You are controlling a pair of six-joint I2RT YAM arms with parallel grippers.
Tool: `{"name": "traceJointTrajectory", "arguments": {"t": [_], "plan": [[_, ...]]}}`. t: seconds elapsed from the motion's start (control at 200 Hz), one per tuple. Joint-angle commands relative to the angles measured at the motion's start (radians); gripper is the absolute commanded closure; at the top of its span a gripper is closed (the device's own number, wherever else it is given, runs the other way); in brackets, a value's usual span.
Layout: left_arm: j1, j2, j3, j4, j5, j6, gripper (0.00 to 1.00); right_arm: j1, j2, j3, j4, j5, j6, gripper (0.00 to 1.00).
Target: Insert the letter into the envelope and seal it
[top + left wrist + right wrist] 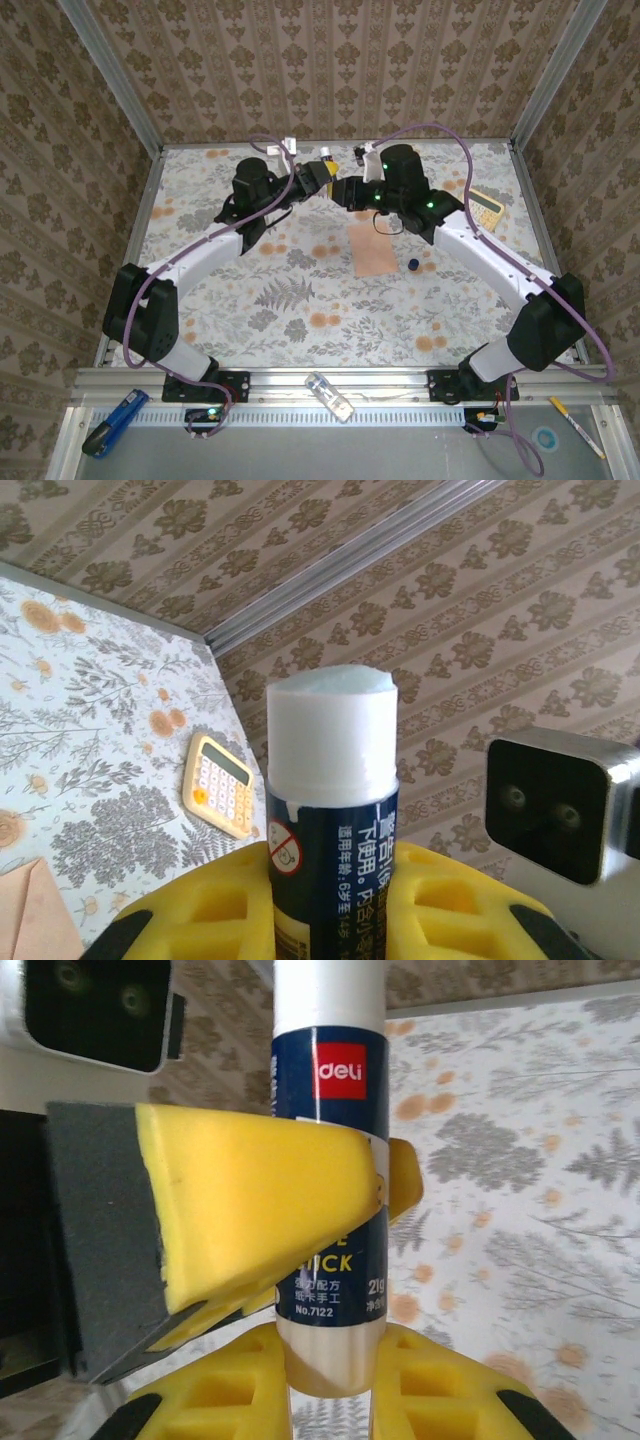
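Left gripper (330,915) and right gripper (330,1392) both clenched on glue stick (332,780) near table (250,320) far edge. Envelope (374,249) mid-table, blue cap (413,265) just beside it. Calculator (486,208) toward far right corner.

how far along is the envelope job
Done: glue stick uncapped; one envelope lies flat, letter possibly inside, cannot tell. In hand: left gripper and right gripper both clamp the stick. Left: glue the flap and seal.

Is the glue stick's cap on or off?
Off. The glue stick shows bare, lumpy white glue at its top, no cap over it.
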Motion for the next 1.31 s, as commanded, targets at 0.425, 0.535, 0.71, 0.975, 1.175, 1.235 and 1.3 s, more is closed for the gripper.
{"name": "traceJointTrajectory", "arguments": {"t": [0.425, 0.535, 0.71, 0.975, 1.175, 1.235, 1.3], "plan": [[-0.074, 0.001, 0.058, 0.042, 0.069, -0.001, 1.0, 0.13, 0.016, -0.001, -0.017, 0.273, -0.066, 0.74], [-0.072, -0.001, 0.058, 0.041, 0.075, 0.003, 1.0, 0.09, -0.018, -0.029, 0.014, 0.176, -0.027, 0.65], [-0.056, -0.013, 0.052, 0.035, 0.088, 0.012, 1.0, -0.13, -0.059, -0.091, 0.079, -0.292, 0.129, 0.45], [-0.033, -0.018, 0.053, 0.043, 0.121, 0.017, 1.0, -0.38, -0.125, -0.312, 0.614, -0.816, 0.478, 0.33], [-0.03, 0.006, 0.061, 0.124, 0.149, -0.038, 1.0, -0.374, -0.103, -0.368, 0.751, -0.819, 0.511, 0.32], [-0.03, 0.013, 0.06, 0.147, 0.153, -0.053, 1.0, -0.366, -0.057, -0.382, 0.872, -0.824, 0.574, 0.33], [-0.03, 0.015, 0.056, 0.169, 0.153, -0.066, 1.0, -0.35, -0.021, -0.376, 0.953, -0.825, 0.619, 0.35]]}}
